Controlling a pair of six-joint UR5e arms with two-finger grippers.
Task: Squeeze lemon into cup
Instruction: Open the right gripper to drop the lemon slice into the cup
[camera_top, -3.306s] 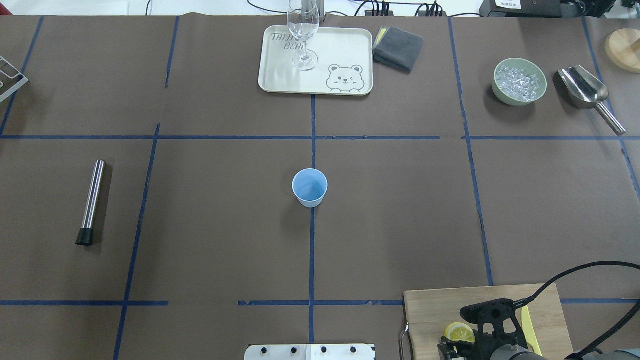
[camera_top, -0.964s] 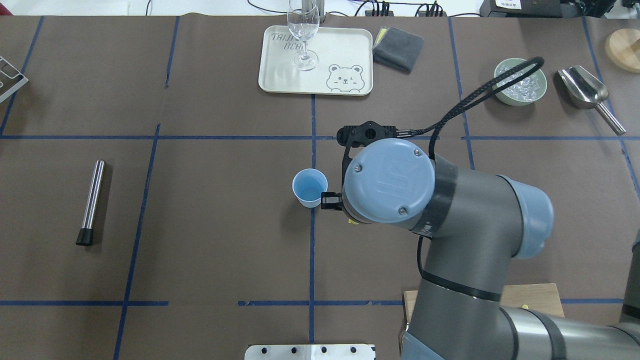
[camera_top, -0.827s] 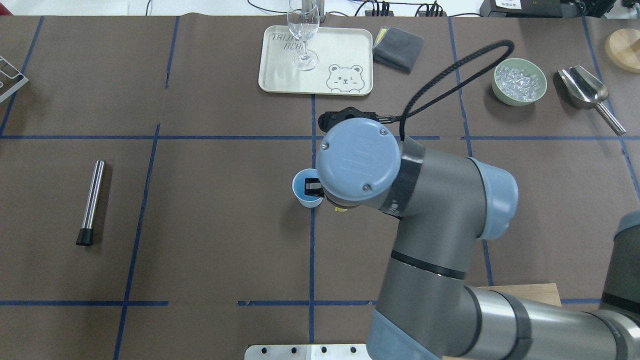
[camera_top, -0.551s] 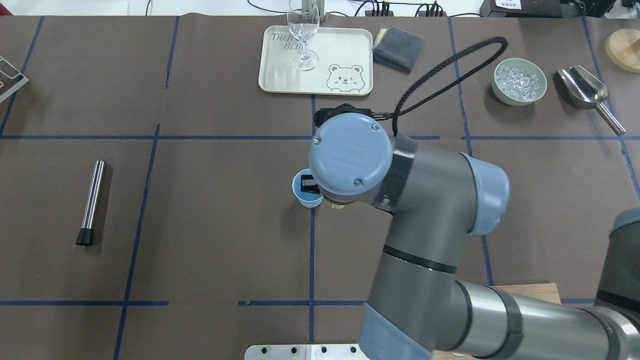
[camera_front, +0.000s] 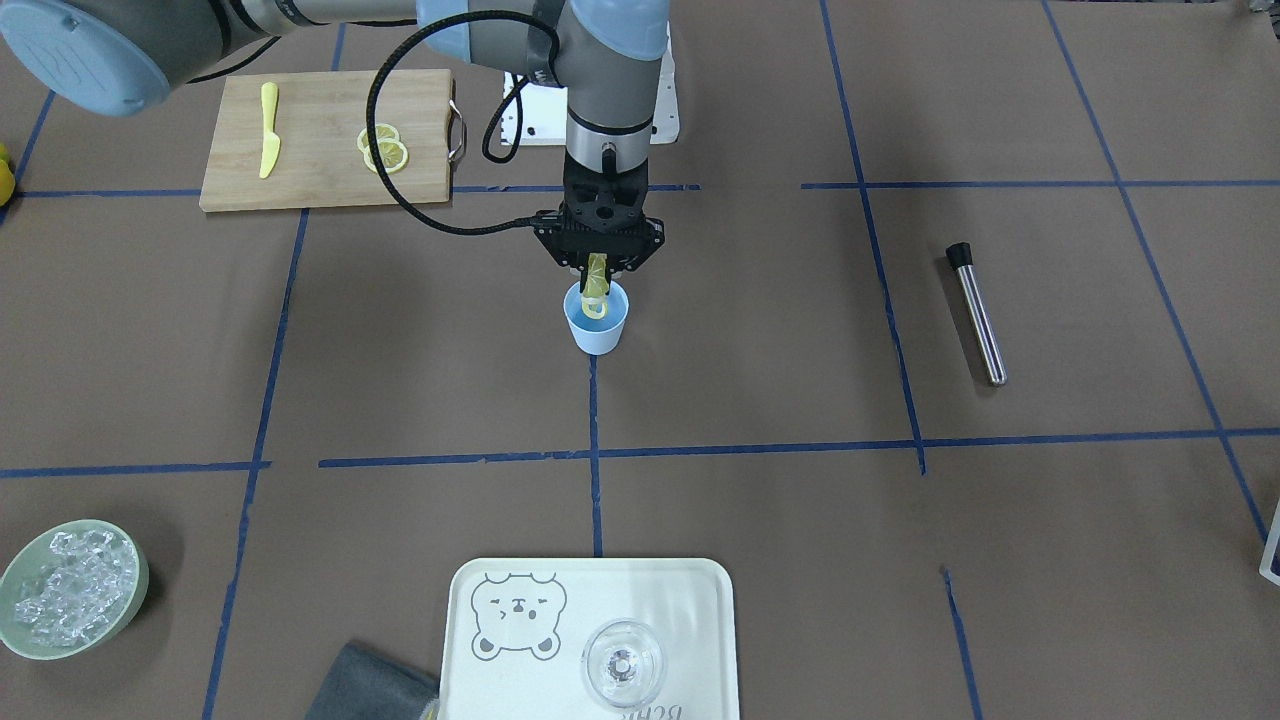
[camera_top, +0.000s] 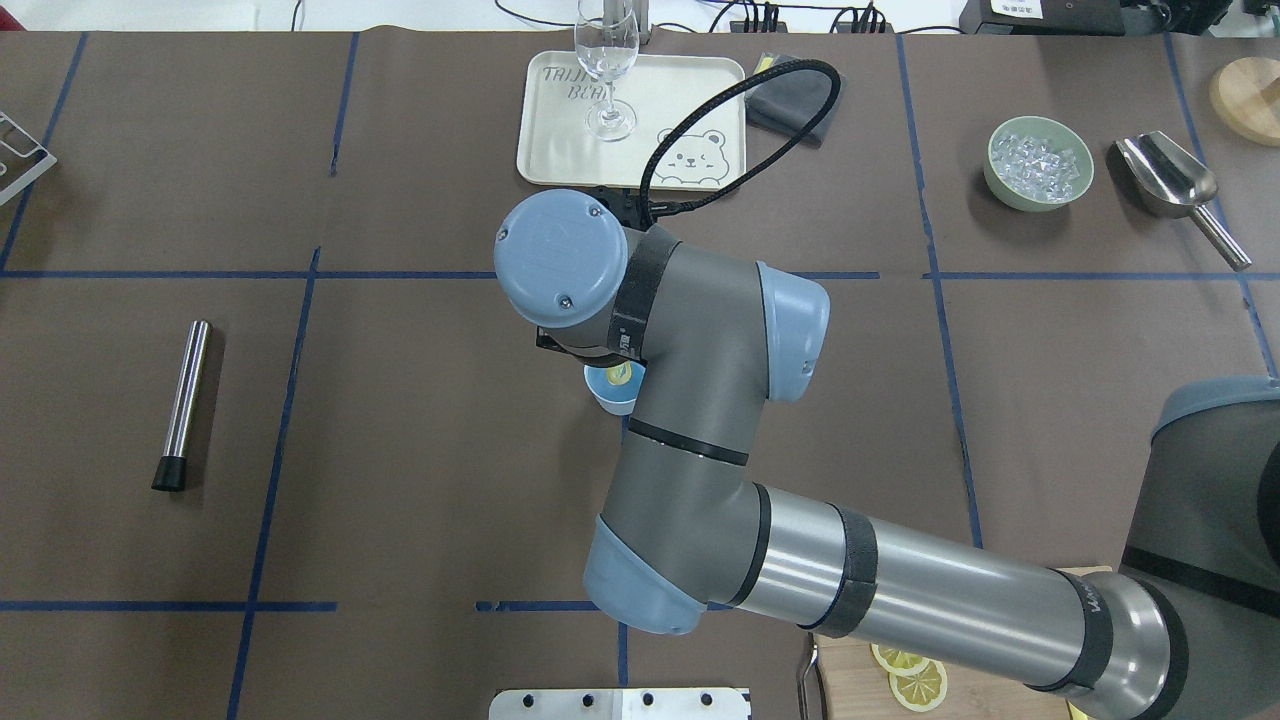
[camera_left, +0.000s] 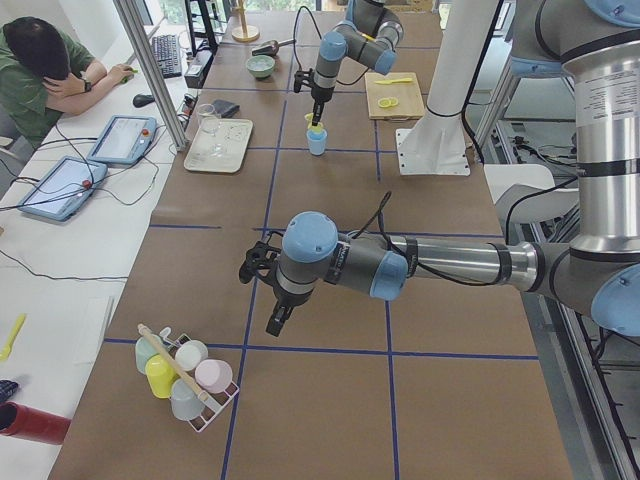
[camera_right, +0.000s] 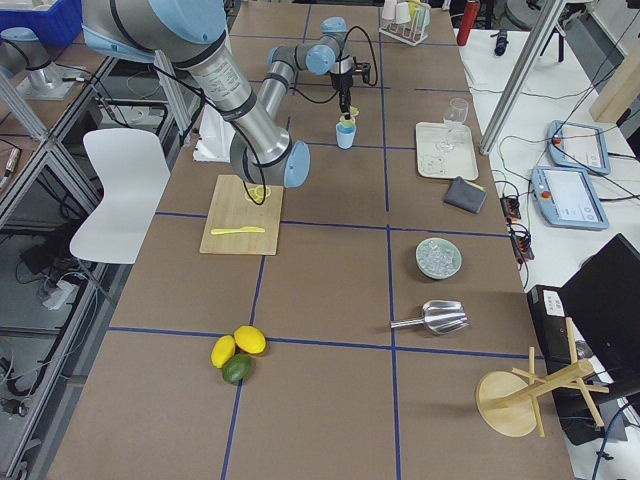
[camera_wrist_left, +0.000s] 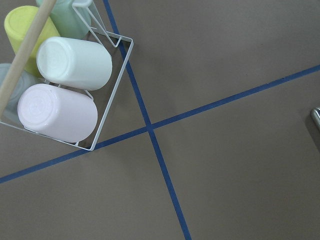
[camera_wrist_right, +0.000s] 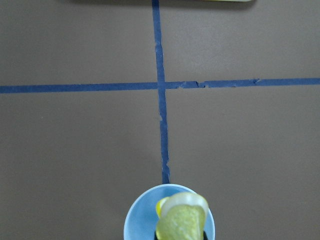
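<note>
Right end effector (camera_front: 597, 266) at upper centre of frame, clenched on folded lemon (camera_front: 596, 281) over cup (camera_front: 597, 330) mouth. Left end effector (camera_left: 272, 325): empty; how far open, cannot tell.

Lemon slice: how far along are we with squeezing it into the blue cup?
Done: the right hand has the lemon slice and holds it over the cup. In hand: the slice is pinched and folded, its lower edge reaching the cup's mouth. Left: finishing the squeeze and letting go; I can't see any juice in the cup.
</note>
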